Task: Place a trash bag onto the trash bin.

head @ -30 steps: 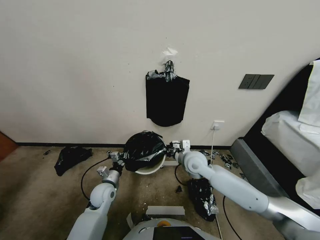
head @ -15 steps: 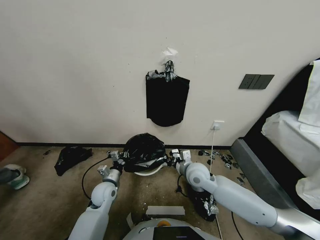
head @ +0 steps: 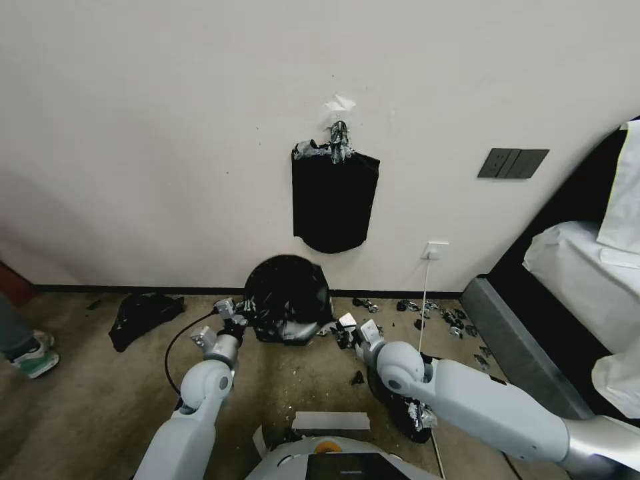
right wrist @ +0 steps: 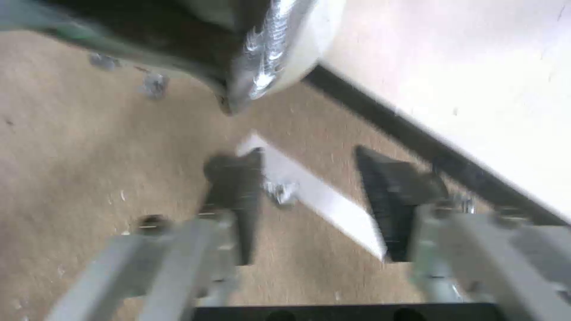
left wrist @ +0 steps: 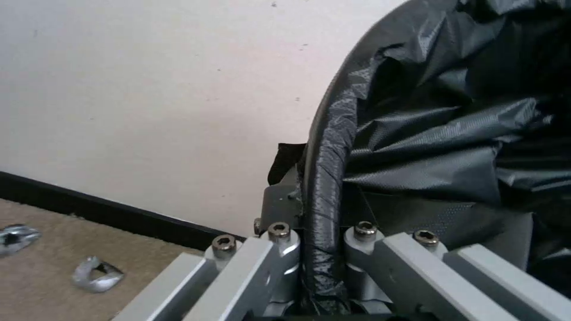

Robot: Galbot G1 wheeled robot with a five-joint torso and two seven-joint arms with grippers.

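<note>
Clamping the rim of the trash bin (left wrist: 315, 187), over which the trash bag (head: 287, 297) is draped, the left gripper (head: 235, 319) is shown with its fingers (left wrist: 279, 263) pressed together on the bag-covered edge. The bin is seen just beyond that gripper, apparently tipped toward the robot, its cream wall (right wrist: 309, 44) exposed near the right gripper (right wrist: 309, 200). The right gripper's fingers are spread with nothing between them, just beside the bin and apart from it.
</note>
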